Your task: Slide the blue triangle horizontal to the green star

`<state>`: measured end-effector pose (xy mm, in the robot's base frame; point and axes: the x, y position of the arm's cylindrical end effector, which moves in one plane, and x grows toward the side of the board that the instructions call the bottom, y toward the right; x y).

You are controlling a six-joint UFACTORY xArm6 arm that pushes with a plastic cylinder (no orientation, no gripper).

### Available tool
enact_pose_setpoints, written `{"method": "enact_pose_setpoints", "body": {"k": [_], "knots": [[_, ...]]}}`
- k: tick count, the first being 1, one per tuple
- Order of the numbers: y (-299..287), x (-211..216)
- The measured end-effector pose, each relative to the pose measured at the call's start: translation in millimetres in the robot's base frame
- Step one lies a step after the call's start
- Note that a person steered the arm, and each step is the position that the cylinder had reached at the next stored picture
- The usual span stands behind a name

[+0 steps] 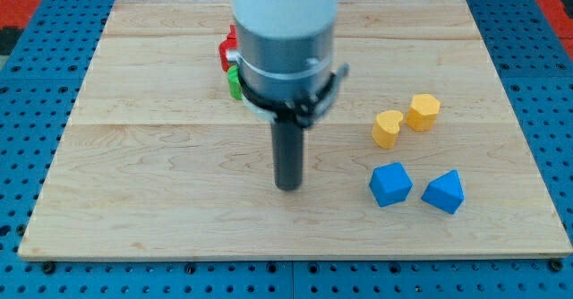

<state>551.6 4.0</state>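
Observation:
The blue triangle (pixel 444 192) lies near the view's bottom right on the wooden board (pixel 134 174). A green block (pixel 233 81), which may be the green star, shows only as a sliver at the left edge of the arm's body, near the view's top centre. My tip (pixel 288 186) rests on the board at the view's centre, well left of the blue triangle and below the green block. It touches no block.
A blue cube-like block (pixel 390 184) sits just left of the blue triangle. A yellow heart (pixel 388 129) and a yellow hexagon (pixel 423 112) lie above them. A red block (pixel 226 51) is partly hidden behind the arm, above the green one.

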Motion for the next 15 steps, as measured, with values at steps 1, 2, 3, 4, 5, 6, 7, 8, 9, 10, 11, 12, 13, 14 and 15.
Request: {"method": "enact_pose_setpoints", "body": {"k": [1, 2, 3, 4, 5, 6, 7, 8, 9, 10, 11, 12, 13, 14, 15], "knots": [[49.7, 61.1], [193.8, 62.7], [191.5, 42.9], [184.5, 18.2], [184.5, -6.5], [182.2, -34.0], [182.1, -62.8], [167.1, -85.4], [166.1, -114.7], [144.6, -145.7], [138.5, -156.5], [168.8, -84.9], [175.0, -48.6], [159.6, -35.3], [139.1, -70.7]]}}
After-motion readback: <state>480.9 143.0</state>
